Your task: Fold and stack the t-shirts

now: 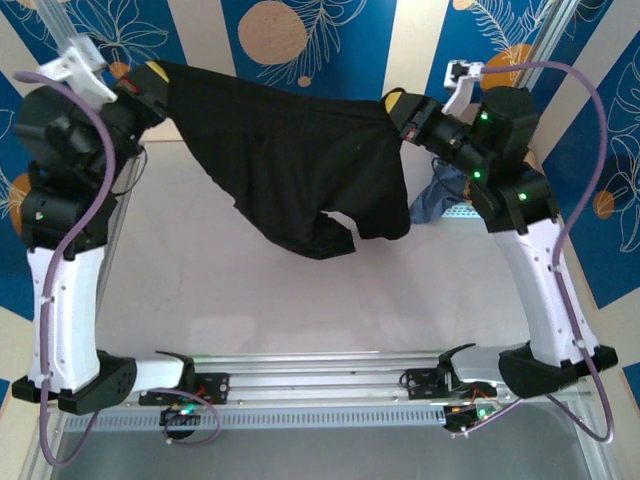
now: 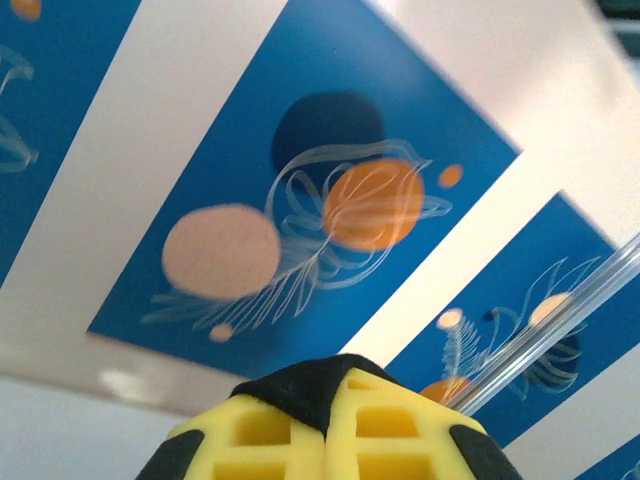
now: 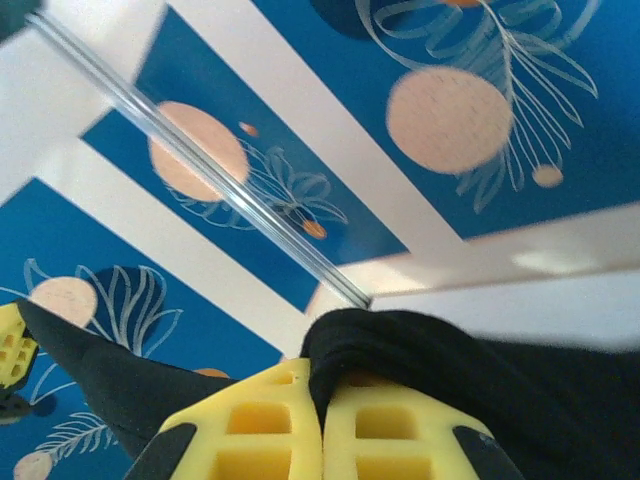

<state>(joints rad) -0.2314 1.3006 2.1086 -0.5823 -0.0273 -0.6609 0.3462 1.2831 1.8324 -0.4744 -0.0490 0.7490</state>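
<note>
A large plain black t-shirt [image 1: 290, 160] hangs stretched in the air between my two grippers, its lower part sagging toward the table. My left gripper [image 1: 152, 76] is shut on its left end at the back left; in the left wrist view a black cloth corner [image 2: 305, 390] pokes up between the yellow fingers [image 2: 400, 435]. My right gripper [image 1: 398, 103] is shut on the other end at the back right; a thick black fold [image 3: 400, 345] bulges from between its yellow fingers [image 3: 260, 430]. No flower print shows on the shirt.
The grey table [image 1: 200, 290] lies under the hanging shirt. A bluish cloth [image 1: 440, 190] lies crumpled at the right, beside the right arm. The blue patterned wall stands right behind both grippers. A metal rail [image 1: 320, 385] runs along the near edge.
</note>
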